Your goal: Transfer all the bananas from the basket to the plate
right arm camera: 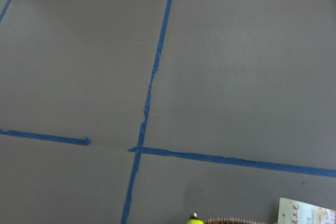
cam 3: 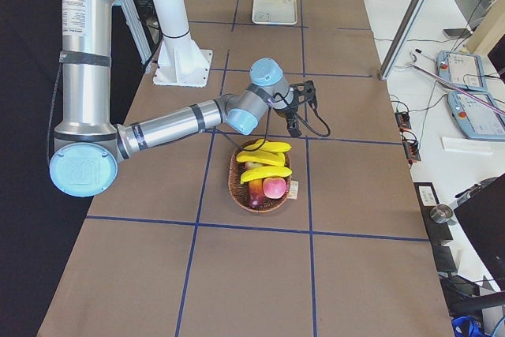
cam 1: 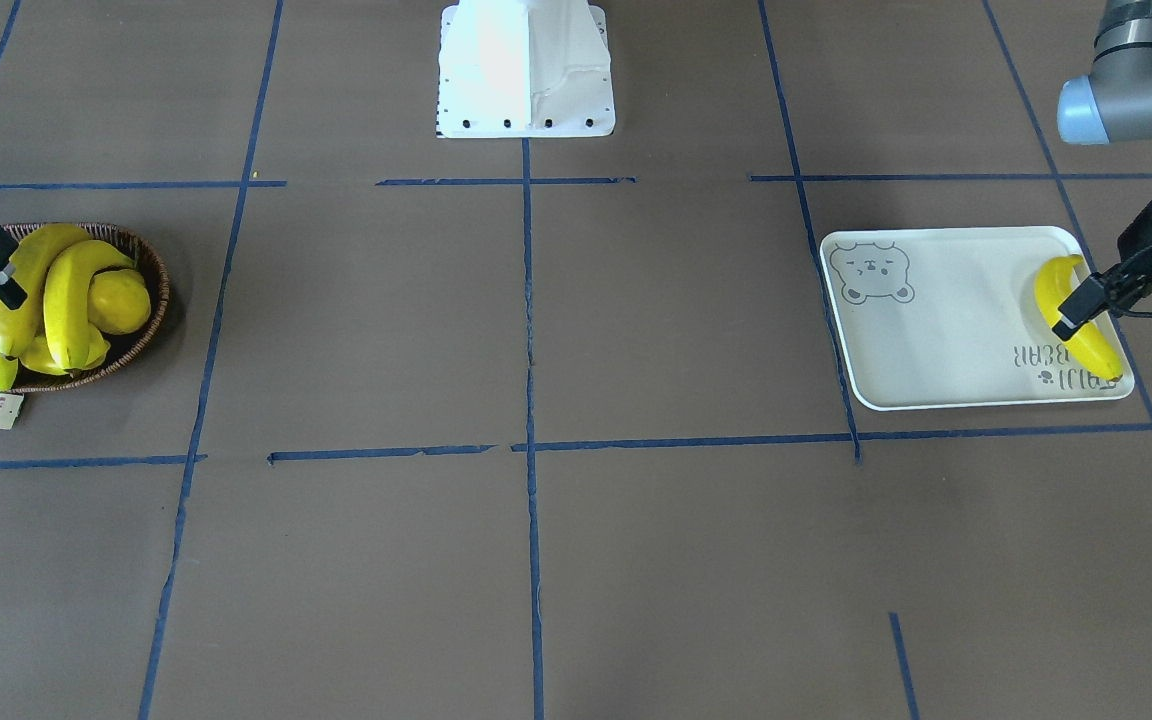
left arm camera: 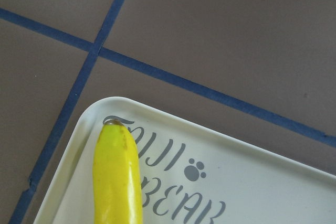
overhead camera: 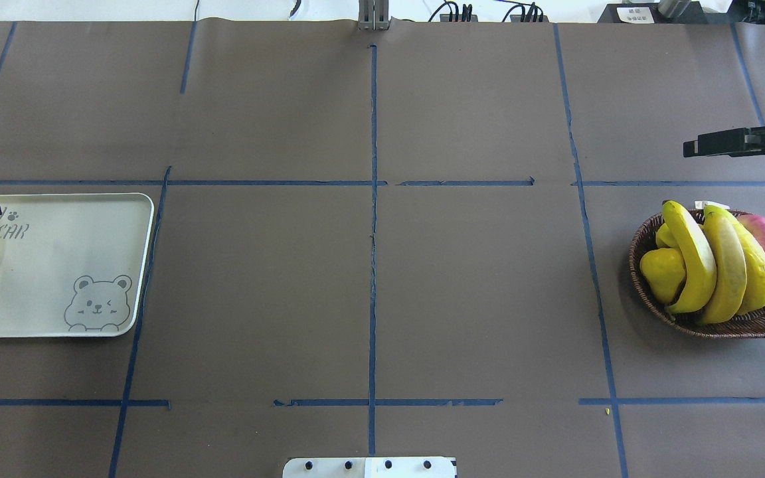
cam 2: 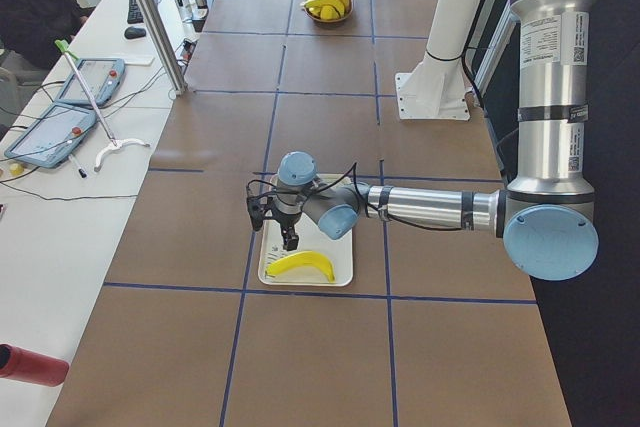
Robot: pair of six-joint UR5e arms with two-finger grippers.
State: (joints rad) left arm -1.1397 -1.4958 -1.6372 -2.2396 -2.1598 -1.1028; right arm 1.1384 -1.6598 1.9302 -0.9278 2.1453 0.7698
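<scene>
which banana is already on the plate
The lone banana lying at the plate's lettered end; the other bananas are piled in the basket.

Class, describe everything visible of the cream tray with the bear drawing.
The plate is a rectangular cream-white tray with rounded corners and a raised rim, plastic-looking. A grey bear face marks one corner, grey TAIJI BEAR lettering the opposite corner. It lies flat on the table, with one banana partly over the lettering.

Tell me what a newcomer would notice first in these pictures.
The basket at the robot's right end of the table, heaped with bright yellow bananas and other fruit. Then the lone banana lying on the white plate at the left end, with the left gripper over it.
</scene>
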